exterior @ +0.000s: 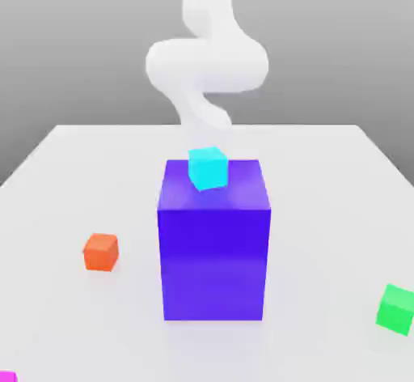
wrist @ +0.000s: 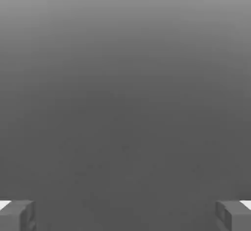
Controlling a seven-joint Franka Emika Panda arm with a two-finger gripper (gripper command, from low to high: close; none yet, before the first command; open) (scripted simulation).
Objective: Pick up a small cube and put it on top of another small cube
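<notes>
One small magenta-pink cube point(exterior: 7, 376), partly visible; three other small cubes: orange-red point(exterior: 100, 252), cyan point(exterior: 208, 168), green point(exterior: 396, 309); one large blue-violet block point(exterior: 213, 251). Fingers point(wrist: 125, 216) open.

No readable text, label, brand, number or sign appears on any of the cubes, on the big block, on the table or on the arm.No readable text, label, brand, number or sign appears on the magenta-pink cube point(exterior: 7, 376), the orange-red cube point(exterior: 100, 252), the green cube point(exterior: 396, 309) or the blue-violet block point(exterior: 213, 263).

The cube point(exterior: 208, 169) atop the blue-violet block point(exterior: 213, 251) is cyan; others are orange-red, green and magenta.
</notes>
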